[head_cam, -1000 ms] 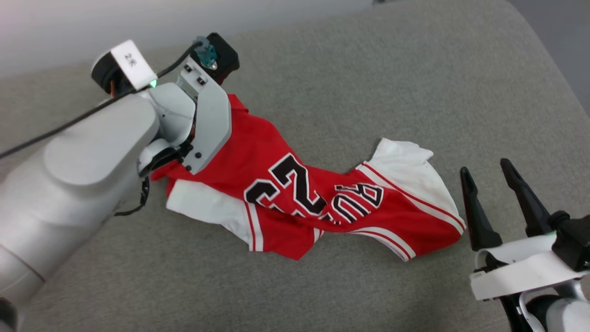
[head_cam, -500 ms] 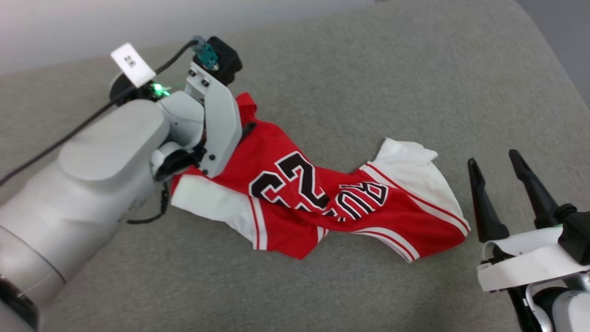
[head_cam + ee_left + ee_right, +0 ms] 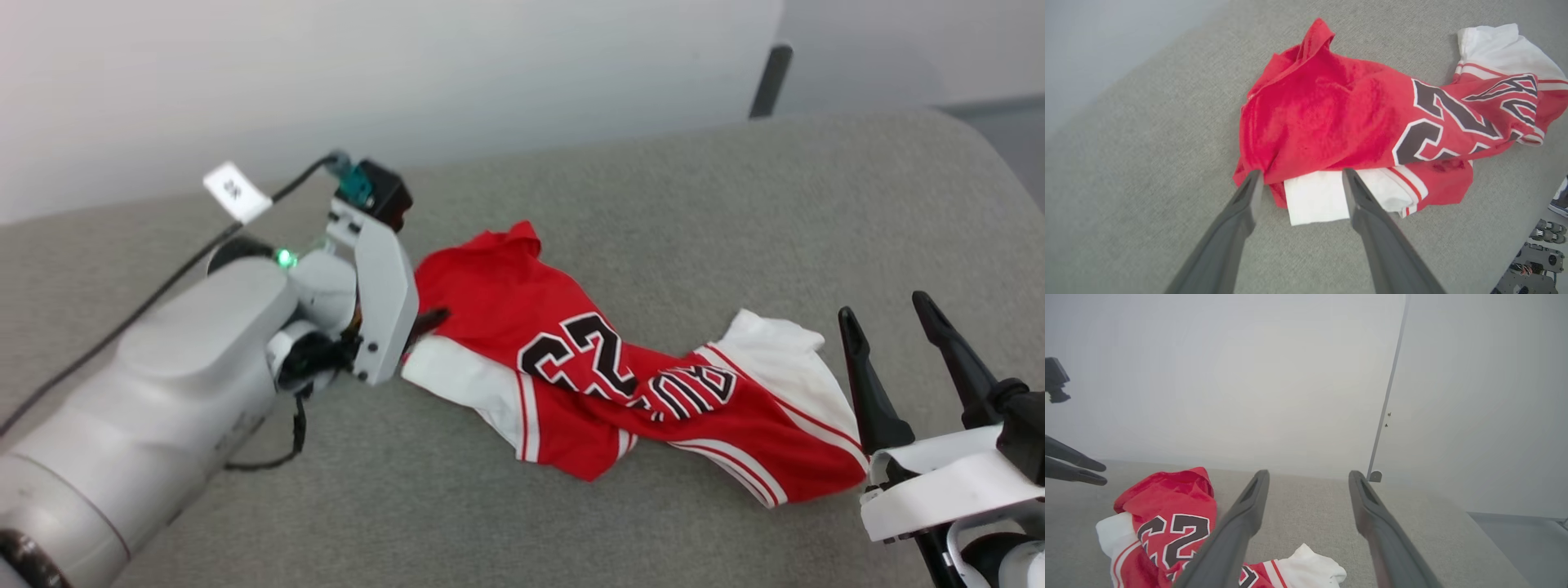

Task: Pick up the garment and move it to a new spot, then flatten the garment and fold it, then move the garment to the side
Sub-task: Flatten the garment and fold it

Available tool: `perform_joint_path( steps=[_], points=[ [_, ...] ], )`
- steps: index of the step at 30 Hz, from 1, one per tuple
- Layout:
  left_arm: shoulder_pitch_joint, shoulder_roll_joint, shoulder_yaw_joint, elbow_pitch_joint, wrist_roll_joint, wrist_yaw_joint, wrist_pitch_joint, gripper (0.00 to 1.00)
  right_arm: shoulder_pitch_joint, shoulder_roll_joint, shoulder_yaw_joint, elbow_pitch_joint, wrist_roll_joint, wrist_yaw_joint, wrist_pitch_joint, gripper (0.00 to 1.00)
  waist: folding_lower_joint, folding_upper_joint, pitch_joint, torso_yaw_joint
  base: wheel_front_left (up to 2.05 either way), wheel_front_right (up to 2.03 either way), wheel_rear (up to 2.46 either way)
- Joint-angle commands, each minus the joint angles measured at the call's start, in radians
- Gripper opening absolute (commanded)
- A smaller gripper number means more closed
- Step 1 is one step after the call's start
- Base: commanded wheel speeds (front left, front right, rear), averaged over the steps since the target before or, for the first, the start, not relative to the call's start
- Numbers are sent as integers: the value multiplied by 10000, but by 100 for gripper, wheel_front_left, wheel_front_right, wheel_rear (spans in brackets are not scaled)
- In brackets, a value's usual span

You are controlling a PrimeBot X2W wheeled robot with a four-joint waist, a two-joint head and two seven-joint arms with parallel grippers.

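Note:
The garment (image 3: pixel 571 359), a red jersey with white side panels and a black 23, lies crumpled on the grey padded surface (image 3: pixel 653 204). My left gripper (image 3: pixel 424 320) sits at its left end, open. In the left wrist view the two fingers straddle the garment's (image 3: pixel 1331 118) near edge, where a white panel pokes out, and nothing is clamped between them (image 3: pixel 1302 175). My right gripper (image 3: pixel 883 306) stands open just right of the garment's right end, apart from it. The right wrist view shows its spread fingers (image 3: pixel 1309 473) above the garment (image 3: pixel 1167 506), with the left gripper (image 3: pixel 1104 474) at far left.
A pale wall (image 3: pixel 408 73) rises behind the surface, with a dark post (image 3: pixel 763 82) at the back right. The surface rounds off at its right edge (image 3: pixel 1004 180). Floor with some metal hardware (image 3: pixel 1535 261) shows past the surface edge in the left wrist view.
My left gripper opened and let go of the garment's red end, which now rests on the surface. The head camera tilted up, shifting the whole picture. The right gripper stayed open.

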Motion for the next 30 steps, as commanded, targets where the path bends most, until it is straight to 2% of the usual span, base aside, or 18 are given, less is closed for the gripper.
perform_joint_path(
  steps=[1,13,27,28,29,30],
  points=[
    [254,-5,-4,69,-122,15,51,100,137,-12,-24,-117,2,-10,25,100,0,-1,-470,389,0,0,0],
    [928,13,202,1111,-990,24,494,100,241,132,-237,-748,-87,-10,-34,100,0,-1,378,-324,0,0,0],
    [910,-199,427,2130,-1660,546,1474,100,-146,248,-221,-604,-169,-10,-257,100,0,-1,1066,-521,0,0,0],
    [936,-202,423,2209,-1700,561,1546,95,-175,257,-203,-594,-170,-10,-268,100,0,-1,1085,-520,0,0,0],
    [968,-204,434,2282,-1748,582,1603,72,-200,260,-199,-579,-175,-10,-281,100,0,-1,1108,-515,0,0,0],
    [998,-230,431,2338,-1796,575,1680,23,-223,256,-200,-560,-180,-10,-294,100,0,-1,1123,-505,0,0,0]
  ],
)
